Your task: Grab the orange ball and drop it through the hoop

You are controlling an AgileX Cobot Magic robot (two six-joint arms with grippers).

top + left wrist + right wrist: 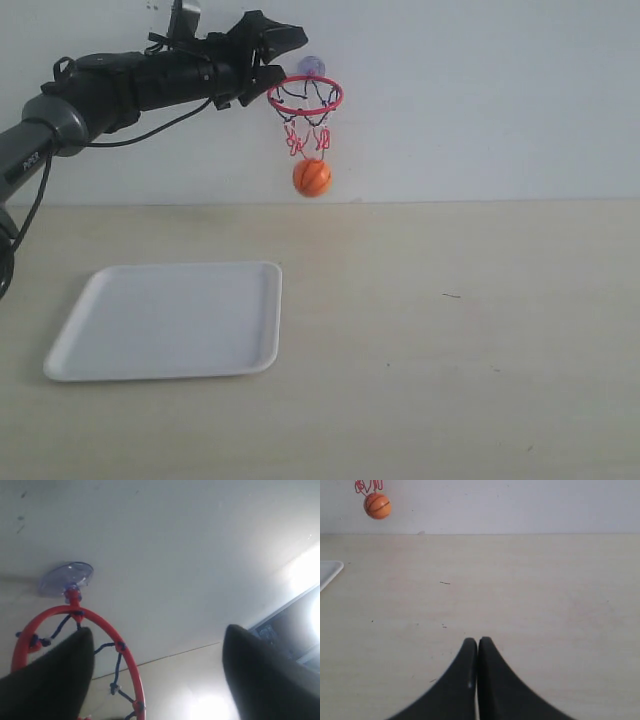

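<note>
Plain white wall (500, 100) behind a pale beige table (450, 350), evenly lit; strong glare (305, 570) beside a dark panel (295, 630) overhead.

this looks like a robot test bench in a plain lab-type room. a pale wood-grain tabletop (450, 340) runs back to a bare white painted wall (480, 100). a black and grey jointed robot arm with loose cables (150, 80) reaches over the table. the only props are a white rectangular plastic tray (170, 320) lying flat on the tabletop, a small orange basketball and a miniature red-ringed hoop with a string net (305, 104), fixed to the wall by a bluish suction cup (311, 66).
</note>
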